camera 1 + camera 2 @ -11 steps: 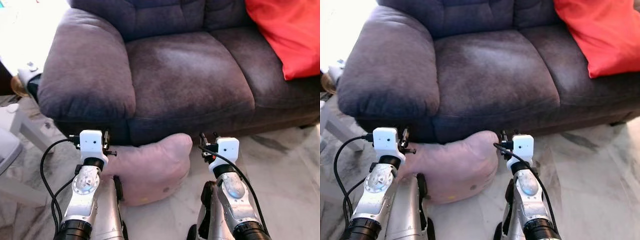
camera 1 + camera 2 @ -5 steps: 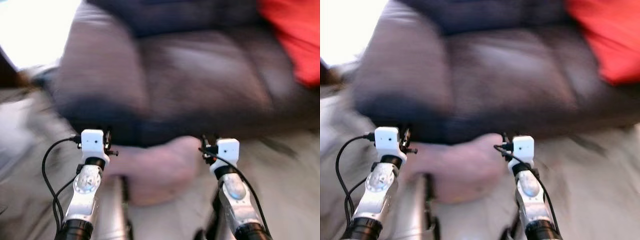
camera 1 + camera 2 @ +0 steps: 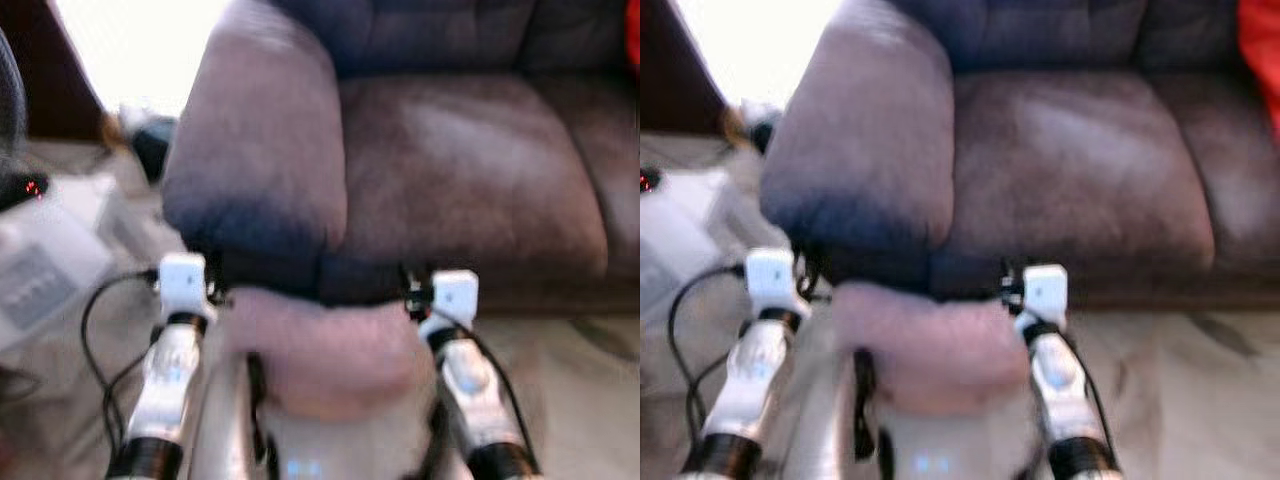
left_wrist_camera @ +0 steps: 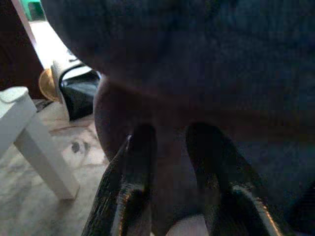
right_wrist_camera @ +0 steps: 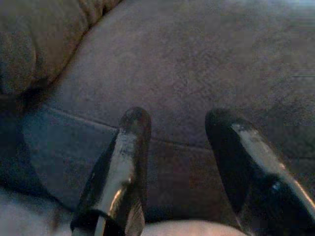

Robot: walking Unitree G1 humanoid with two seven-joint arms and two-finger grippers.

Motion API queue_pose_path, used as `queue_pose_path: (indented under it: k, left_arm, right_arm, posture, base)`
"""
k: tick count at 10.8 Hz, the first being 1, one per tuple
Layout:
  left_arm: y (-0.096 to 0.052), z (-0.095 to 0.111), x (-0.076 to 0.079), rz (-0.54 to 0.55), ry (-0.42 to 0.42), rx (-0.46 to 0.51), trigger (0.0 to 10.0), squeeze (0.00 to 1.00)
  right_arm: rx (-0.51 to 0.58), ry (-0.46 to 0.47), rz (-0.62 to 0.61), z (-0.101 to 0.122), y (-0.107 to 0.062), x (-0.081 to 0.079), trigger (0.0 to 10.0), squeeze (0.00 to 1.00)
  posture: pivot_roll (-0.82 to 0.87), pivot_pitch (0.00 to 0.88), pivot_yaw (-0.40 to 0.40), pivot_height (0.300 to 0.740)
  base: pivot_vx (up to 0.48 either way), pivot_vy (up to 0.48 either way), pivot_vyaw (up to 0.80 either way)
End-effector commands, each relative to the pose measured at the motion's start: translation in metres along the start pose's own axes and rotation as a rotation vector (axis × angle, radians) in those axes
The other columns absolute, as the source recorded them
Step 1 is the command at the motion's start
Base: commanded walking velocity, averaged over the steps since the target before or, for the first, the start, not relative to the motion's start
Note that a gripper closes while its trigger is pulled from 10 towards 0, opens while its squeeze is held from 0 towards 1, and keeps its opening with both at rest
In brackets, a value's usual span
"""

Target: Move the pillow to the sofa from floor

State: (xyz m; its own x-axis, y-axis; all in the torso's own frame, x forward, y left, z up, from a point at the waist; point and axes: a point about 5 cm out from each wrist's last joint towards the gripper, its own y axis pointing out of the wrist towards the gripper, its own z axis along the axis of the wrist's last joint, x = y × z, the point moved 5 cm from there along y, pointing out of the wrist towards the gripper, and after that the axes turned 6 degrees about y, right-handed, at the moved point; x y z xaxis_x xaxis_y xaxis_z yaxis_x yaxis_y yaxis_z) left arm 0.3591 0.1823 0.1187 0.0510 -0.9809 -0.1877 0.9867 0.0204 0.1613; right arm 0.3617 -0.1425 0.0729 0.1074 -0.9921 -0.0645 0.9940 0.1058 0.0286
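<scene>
Pink, soft and plump, the pillow (image 3: 325, 345) sits between the two silver forearms, directly in front of the sofa's (image 3: 470, 170) front edge and below its rounded armrest (image 3: 262, 150); its long axis runs side to side across the robot's front, one end toward each arm, and its surface looks smooth, with blur hiding finer detail. Sofa upholstery is a dark purplish-grey, suede-like fabric, with a broad padded seat cushion (image 3: 1070, 170). Left hand (image 4: 170, 135): two long glossy black fingers spread apart with nothing between them, tips close to the shaded underside of the armrest. Right hand (image 5: 177, 123): fingers likewise spread and empty, pointing at the seat cushion's front seam. Pale pillow fabric shows at the base of both wrist views. Floor (image 3: 590, 380) is pale marble-patterned tile. A white table leg (image 4: 37, 142) and a dark bag (image 4: 81, 88) stand on the floor beside the armrest.
</scene>
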Motion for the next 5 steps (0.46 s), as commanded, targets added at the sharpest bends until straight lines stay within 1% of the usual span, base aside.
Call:
queue_pose_path:
  k: [1,4,5]
  left_arm:
    - [-0.002,-0.001,-0.001,0.002,0.006,-0.004,10.0,0.00]
    - [-0.002,-0.001,-0.001,0.000,0.008,-0.004,10.0,0.00]
    - [-0.002,-0.001,-0.001,0.000,0.006,-0.005,10.0,0.00]
  right_arm:
    - [-0.033,0.005,-0.018,-0.010,-0.006,0.006,10.0,0.00]
    - [-0.049,0.008,-0.022,-0.014,-0.007,0.006,10.0,0.00]
    - [-0.081,0.013,-0.020,-0.021,-0.008,0.006,10.0,0.00]
  posture:
    - [0.15,0.185,-0.019,0.459]
    - [0.15,0.188,-0.019,0.459]
    - [0.15,0.188,-0.020,0.459]
  base:
    - [0.000,0.000,0.00]
    - [0.000,0.000,0.00]
    - [0.000,0.000,0.00]
